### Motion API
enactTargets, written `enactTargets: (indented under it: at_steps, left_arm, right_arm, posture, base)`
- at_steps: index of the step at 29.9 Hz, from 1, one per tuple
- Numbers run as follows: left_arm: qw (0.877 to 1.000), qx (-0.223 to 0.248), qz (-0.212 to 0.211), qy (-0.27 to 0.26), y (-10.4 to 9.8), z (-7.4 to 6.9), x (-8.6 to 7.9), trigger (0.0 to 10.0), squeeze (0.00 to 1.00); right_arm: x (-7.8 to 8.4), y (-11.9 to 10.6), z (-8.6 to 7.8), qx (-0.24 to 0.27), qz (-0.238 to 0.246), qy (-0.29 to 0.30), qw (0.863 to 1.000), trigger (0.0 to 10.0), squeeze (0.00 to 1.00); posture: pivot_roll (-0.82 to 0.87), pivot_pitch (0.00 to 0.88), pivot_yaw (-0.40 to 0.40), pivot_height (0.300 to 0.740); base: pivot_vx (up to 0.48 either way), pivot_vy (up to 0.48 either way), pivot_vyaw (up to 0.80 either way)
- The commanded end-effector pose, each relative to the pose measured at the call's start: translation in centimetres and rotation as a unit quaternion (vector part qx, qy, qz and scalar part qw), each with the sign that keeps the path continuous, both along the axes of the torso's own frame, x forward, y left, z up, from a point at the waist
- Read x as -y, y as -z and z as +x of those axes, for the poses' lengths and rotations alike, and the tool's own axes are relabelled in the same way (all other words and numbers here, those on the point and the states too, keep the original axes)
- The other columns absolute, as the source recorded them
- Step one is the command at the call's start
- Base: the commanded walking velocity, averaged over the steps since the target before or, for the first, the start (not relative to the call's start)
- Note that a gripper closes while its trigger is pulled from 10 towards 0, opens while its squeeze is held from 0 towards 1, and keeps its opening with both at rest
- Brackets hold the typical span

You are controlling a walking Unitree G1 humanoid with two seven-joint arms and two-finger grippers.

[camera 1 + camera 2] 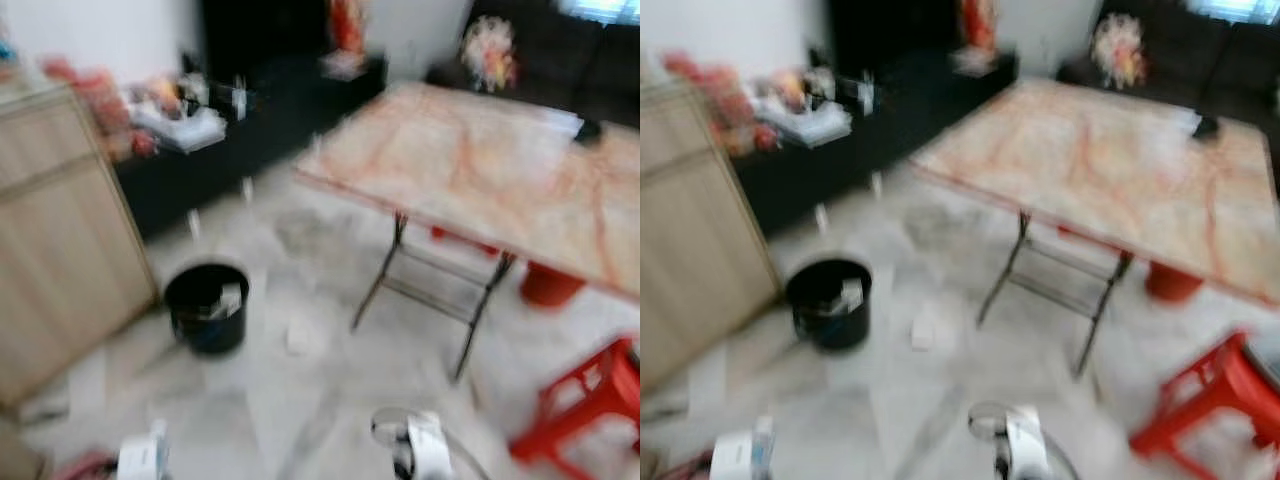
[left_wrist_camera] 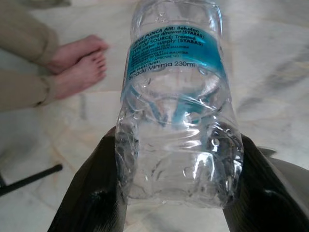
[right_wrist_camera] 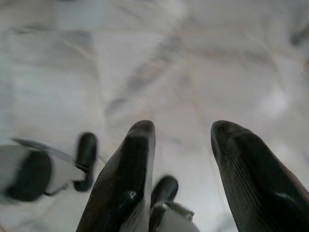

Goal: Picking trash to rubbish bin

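Observation:
A crumpled clear plastic water bottle point(image 2: 176, 111) with a blue label sits between the black fingers point(image 2: 96, 193) of my left gripper point(image 2: 176, 145), which is shut on its lower part. A black round rubbish bin point(image 1: 207, 305) stands on the floor ahead to the left, with some white scraps inside. A white piece of trash point(image 1: 298, 335) lies on the tiles just right of the bin. My right gripper point(image 3: 183, 130) hangs open over the bare floor, nothing between its fingers. Both arms show low in the blurred eye views, the left arm point(image 1: 145, 455) and the right arm point(image 1: 415, 445).
A folding table point(image 1: 480, 170) with a marbled top stands ahead to the right, red stools point(image 1: 585, 400) beside and under it. A wooden cabinet point(image 1: 60, 230) is on the left, a cluttered dark low shelf point(image 1: 250, 130) behind. A person's bare feet point(image 2: 79, 63) are nearby.

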State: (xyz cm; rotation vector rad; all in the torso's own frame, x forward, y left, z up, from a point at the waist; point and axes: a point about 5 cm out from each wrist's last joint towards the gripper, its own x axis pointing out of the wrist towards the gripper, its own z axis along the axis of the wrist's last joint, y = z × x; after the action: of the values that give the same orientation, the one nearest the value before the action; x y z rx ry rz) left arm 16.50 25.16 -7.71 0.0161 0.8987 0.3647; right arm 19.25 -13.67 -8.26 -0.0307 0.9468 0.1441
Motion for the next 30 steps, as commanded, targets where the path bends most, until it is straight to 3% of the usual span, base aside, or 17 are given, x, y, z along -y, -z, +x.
enactTargets:
  at_steps: [1,4,10,17,25,30]
  left_arm:
    - [1.0,-0.001,0.004,0.01,-0.02,0.28,0.34,10.0,0.0]
    - [1.0,-0.002,0.004,0.01,0.04,0.2,0.4,10.0,0.0]
    - [1.0,-0.005,0.005,0.008,0.08,0.0,0.23,10.0,0.0]
    - [1.0,-0.003,0.006,0.008,0.03,0.11,0.27,10.0,0.0]
    - [1.0,-0.002,0.006,0.007,-0.01,0.14,0.19,10.0,0.0]
    - [1.0,-0.002,0.008,0.005,-0.02,0.07,0.05,10.0,0.0]
  right_arm:
    - [0.39,-0.07,0.13,0.003,-0.008,0.0,1.0,10.0,0.0]
    - [0.35,-0.04,0.07,0.003,-0.007,0.001,1.0,10.0,0.0]
    - [0.38,0.08,-0.23,0.002,-0.003,0.001,1.0,10.0,0.0]
    - [0.27,0.09,-0.28,0.005,-0.004,-0.006,1.0,10.0,0.0]
    - [0.0,-0.01,-0.09,0.009,-0.003,-0.011,1.0,10.0,0.0]
    - [-0.06,0.0,-0.12,0.009,-0.001,-0.011,1.0,10.0,0.0]
  posture:
    - [0.02,0.0,-0.019,0.74]
    - [0.02,0.0,-0.019,0.74]
    - [0.02,0.0,-0.02,0.74]
    - [0.02,0.0,-0.02,0.74]
    - [0.03,0.0,-0.021,0.74]
    - [0.03,0.0,-0.02,0.74]
  base:
    - [0.48,0.0,0.79]
    - [0.48,0.0,0.79]
    - [0.48,0.0,0.0]
    - [0.48,0.0,0.69]
    - [0.48,0.0,0.0]
    - [0.48,0.0,0.76]
